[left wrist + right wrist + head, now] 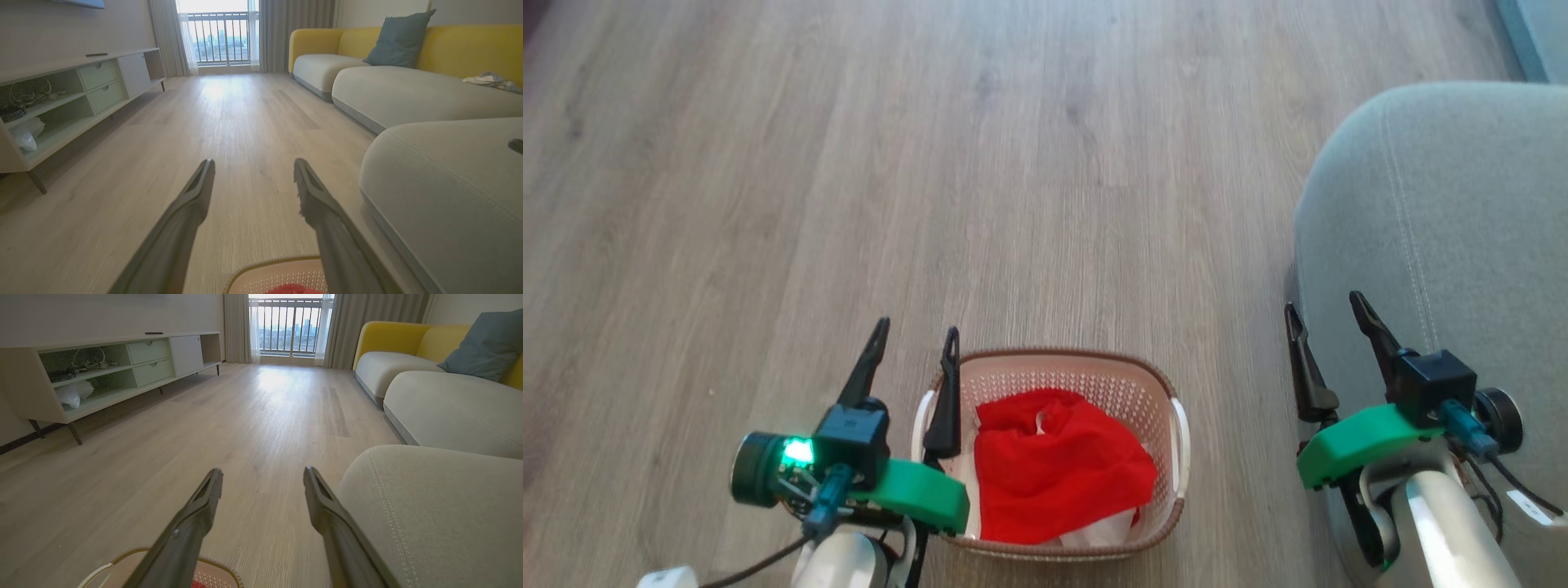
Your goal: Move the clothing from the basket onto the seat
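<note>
While clothing [1054, 474] lay in the basket [1094, 384], my left pincer [916, 327] gaped. My right pincer [1321, 302] gaped beside the seat [1445, 204].

Daylight pours through the balcony window [290, 324] at 12 o'clock, glaring on the wood floor [278, 381]; wrist views bow at the edges.

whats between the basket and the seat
In the head view, only bare wooden floor lies between the basket and the seat; the open right pincer hangs at the seat's edge.
</note>
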`<state>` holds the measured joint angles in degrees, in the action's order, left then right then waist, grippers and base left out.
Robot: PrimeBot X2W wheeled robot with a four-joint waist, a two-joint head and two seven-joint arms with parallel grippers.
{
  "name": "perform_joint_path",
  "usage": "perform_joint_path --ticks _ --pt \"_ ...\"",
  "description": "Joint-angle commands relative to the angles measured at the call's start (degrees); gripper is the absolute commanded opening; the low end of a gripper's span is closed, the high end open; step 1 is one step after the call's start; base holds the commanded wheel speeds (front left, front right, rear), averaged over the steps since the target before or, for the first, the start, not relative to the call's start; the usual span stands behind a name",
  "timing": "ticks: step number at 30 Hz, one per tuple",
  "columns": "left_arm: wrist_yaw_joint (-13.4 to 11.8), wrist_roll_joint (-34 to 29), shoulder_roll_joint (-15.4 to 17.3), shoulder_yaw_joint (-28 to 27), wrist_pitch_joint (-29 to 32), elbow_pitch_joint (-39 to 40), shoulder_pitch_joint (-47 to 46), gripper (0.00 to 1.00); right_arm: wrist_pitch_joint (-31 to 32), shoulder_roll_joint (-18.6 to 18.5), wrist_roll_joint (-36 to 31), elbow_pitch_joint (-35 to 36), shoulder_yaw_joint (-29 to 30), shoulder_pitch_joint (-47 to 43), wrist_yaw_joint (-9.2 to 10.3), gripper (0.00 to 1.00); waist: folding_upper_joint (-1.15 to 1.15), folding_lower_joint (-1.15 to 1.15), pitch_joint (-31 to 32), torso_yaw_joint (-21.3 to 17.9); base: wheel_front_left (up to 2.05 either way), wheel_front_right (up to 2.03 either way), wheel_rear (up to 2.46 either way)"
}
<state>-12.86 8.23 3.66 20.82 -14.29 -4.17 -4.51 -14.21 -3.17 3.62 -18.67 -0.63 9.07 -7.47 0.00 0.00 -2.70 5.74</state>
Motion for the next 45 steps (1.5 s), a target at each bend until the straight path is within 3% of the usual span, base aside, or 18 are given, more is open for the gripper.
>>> perform_joint_path --ticks 1,7,12,21,27,31,45 --pt "0.8 -1.4 -0.4 -1.9 -0.7 0.8 -1.6 1.0 -0.8 0.3 -1.4 1.3 -1.0 2.8 -0.02 1.0 0.0 0.0 -1.1 -0.7 0.0 0.0 0.0" --pt "4.7 -1.0 -0.7 -1.0 -0.7 -5.2 -3.5 1.0 -0.8 0.3 -1.9 0.2 0.5 4.0 -0.02 1.0 0.0 0.0 -6.9 -2.8 0.0 0.0 0.0" --pt "6.0 -1.3 -0.8 1.1 -0.7 -9.9 -7.1 1.0 -0.8 0.0 -2.6 1.0 0.8 5.7 -0.02 1.0 0.0 0.0 -13.4 -4.3 0.0 0.0 0.0" --pt "9.5 -3.1 -0.8 6.3 -0.7 -27.8 -19.5 1.0 -0.8 -0.7 -3.7 5.1 0.9 9.3 -0.02 1.0 0.0 0.0 -28.1 -8.5 0.0 0.0 0.0" --pt "10.9 -6.5 -0.8 9.5 -0.7 -39.1 -28.3 1.0 -0.8 -0.4 -3.5 9.3 -0.7 10.3 -0.02 1.0 0.0 0.0 -36.0 -10.9 0.0 0.0 0.0" --pt "12.5 -5.6 -0.8 10.0 -0.7 -47.4 -33.6 1.0 -0.8 -0.2 -3.6 11.6 -2.3 10.8 -0.02 1.0 0.0 0.0 -40.3 -12.6 0.0 0.0 0.0" --pt "12.6 -6.8 -0.8 13.8 -0.3 -66.5 -50.9 1.0 -0.8 0.3 -2.4 16.3 -6.9 12.1 -0.02 1.0 0.0 0.0 -50.7 -17.5 0.0 0.0 0.0"
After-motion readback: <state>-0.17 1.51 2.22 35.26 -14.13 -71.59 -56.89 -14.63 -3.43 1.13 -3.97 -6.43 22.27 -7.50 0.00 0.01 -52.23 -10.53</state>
